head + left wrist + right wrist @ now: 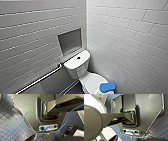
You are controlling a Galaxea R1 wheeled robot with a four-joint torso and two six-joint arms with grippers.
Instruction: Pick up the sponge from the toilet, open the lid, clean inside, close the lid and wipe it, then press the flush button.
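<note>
Left wall (pixel 30 32): grey oblong tiles laid in level courses. A pale rail (pixel 40 79) ran slantwise along its lower part, ending near the toilet tank. Above the rail's upper end, a square recess (pixel 70 41) was set into the same wall, just above the tank.

Corner: the white toilet (pixel 79 71) stood where the two walls met. Its tank (pixel 77 61) sat below the recess, with a dark round flush button (pixel 78 58) in the middle of the flat top. The lid (pixel 90 82) was down over the bowl. The blue sponge (pixel 107 86) lay flat on the lid, on its right-hand part (touching the lid, nothing gripping it). A strip of dark floor (pixel 76 89) showed to the left of the bowl.

Right wall (pixel 130 37): white tiles of the same oblong shape, lighter than those on the left.

Left wrist view: floor of small dark blue square tiles, and a thin blue cable (pixel 31 119) looped across the robot's own grey body. Left claw (pixel 46 138): whether open or closed could not be told.

Right wrist view: the same blue-tiled floor beside the robot's body. Right claw (pixel 130 138): state likewise could not be told.
</note>
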